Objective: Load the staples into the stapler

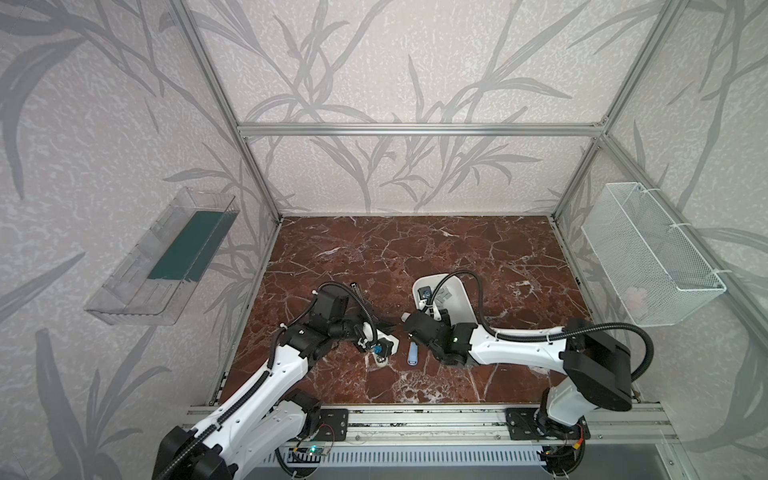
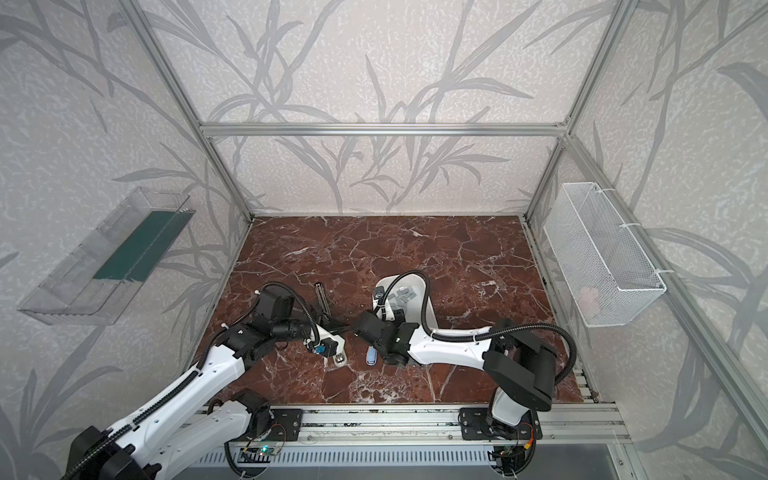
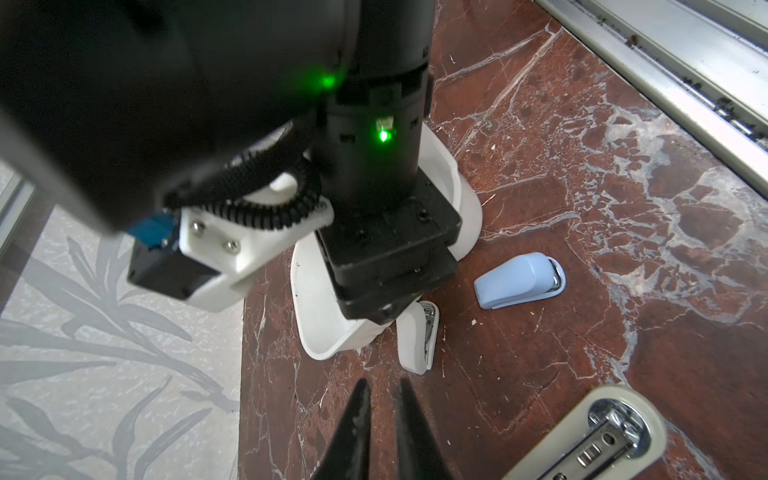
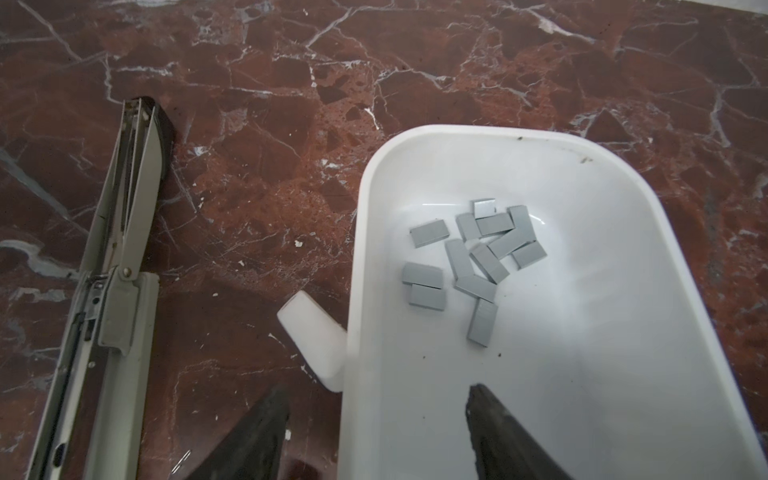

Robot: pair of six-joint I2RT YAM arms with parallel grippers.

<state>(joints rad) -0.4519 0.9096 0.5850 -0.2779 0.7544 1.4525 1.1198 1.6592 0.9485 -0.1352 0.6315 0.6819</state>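
Observation:
The stapler (image 4: 124,291) is long, beige and grey, and lies swung open on the marble; in a top view it is the dark bar (image 2: 322,297), and its chromed end (image 3: 598,432) appears in the left wrist view. Several grey staples (image 4: 473,253) lie in a loose heap in the white tray (image 4: 623,332), also in a top view (image 2: 401,296). My right gripper (image 4: 378,395) is open and straddles the tray's left wall, one finger inside and one over the table. My left gripper (image 3: 382,384) is shut on nothing, well above the marble between stapler and tray.
A small blue stapler (image 1: 412,354) lies near the front between the arms. A small white stapler (image 3: 417,336) rests against the tray's outer wall. A clear bin (image 1: 166,257) hangs on the left wall and a wire basket (image 1: 648,249) on the right.

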